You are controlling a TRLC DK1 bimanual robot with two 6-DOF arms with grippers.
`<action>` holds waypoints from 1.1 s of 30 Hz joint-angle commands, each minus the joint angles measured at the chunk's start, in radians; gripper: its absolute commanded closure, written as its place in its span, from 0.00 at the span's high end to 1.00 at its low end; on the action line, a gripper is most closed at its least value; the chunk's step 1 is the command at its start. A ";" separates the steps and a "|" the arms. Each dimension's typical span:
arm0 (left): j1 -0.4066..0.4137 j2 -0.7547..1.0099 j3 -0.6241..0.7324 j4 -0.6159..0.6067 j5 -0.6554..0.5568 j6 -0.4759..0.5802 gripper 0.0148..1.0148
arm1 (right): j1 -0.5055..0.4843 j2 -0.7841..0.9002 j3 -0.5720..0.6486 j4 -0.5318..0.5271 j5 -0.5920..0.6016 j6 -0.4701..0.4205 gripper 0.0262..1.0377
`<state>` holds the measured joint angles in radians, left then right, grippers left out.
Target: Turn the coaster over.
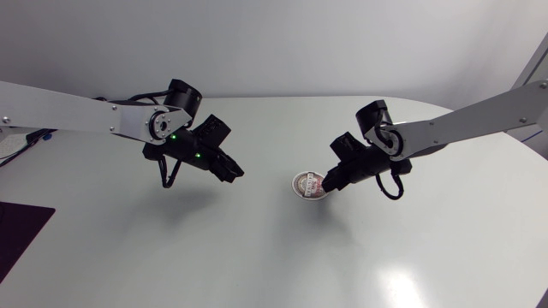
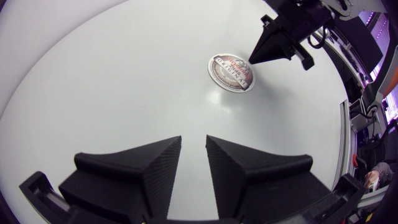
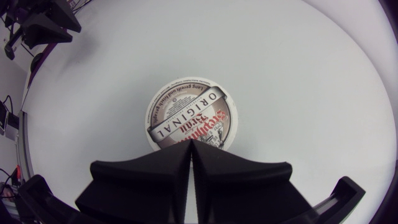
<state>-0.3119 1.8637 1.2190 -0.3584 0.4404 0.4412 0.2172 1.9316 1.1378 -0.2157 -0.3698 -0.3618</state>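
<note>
Head view: the round coaster [image 1: 308, 184] lies flat on the white table [image 1: 257, 265], printed face up, a little right of the frame's centre. The right gripper [image 1: 327, 182] comes in from the right edge, its tip at the coaster's right rim. In the right wrist view the two fingers [image 3: 149, 177] are pressed together with nothing between them, and their joined tip sits over the near edge of the coaster [image 3: 191, 115]. The left gripper [image 1: 233, 171] hangs left of centre, well apart from the coaster. In the left wrist view its fingers [image 2: 155, 165] stand slightly apart, holding nothing, with the coaster [image 2: 231, 72] far ahead of them.
</note>
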 commanded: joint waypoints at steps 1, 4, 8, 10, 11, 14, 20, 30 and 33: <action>-0.003 0.031 0.042 -0.017 0.037 0.021 0.21 | 0.004 0.053 0.039 -0.037 0.000 -0.032 0.02; 0.007 0.043 0.062 -0.047 0.069 0.021 0.18 | 0.002 0.081 0.060 -0.062 -0.001 -0.032 0.02; 0.008 0.054 0.063 -0.060 0.069 0.024 0.19 | 0.022 0.086 0.057 -0.093 -0.001 -0.032 0.02; 0.011 0.060 0.066 -0.065 0.072 0.025 0.19 | 0.044 0.084 0.050 -0.097 -0.001 -0.032 0.02; 0.014 0.061 0.068 -0.067 0.080 0.024 0.19 | 0.056 0.083 0.048 -0.100 -0.001 -0.031 0.02; 0.019 0.072 0.082 -0.079 0.083 0.022 0.19 | 0.094 0.072 0.045 -0.105 0.000 -0.028 0.02; 0.023 0.098 0.109 -0.103 0.087 0.022 0.21 | 0.160 0.053 0.036 -0.136 -0.003 -0.029 0.02; 0.025 0.106 0.117 -0.114 0.092 0.027 0.22 | 0.166 -0.062 0.017 -0.129 0.000 -0.029 0.02; 0.025 0.107 0.123 -0.114 0.093 0.027 0.22 | 0.128 -0.048 0.042 -0.128 0.002 -0.035 0.02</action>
<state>-0.2943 1.9419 1.3079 -0.4644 0.5205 0.4492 0.3698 1.8805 1.1763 -0.3340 -0.3676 -0.3695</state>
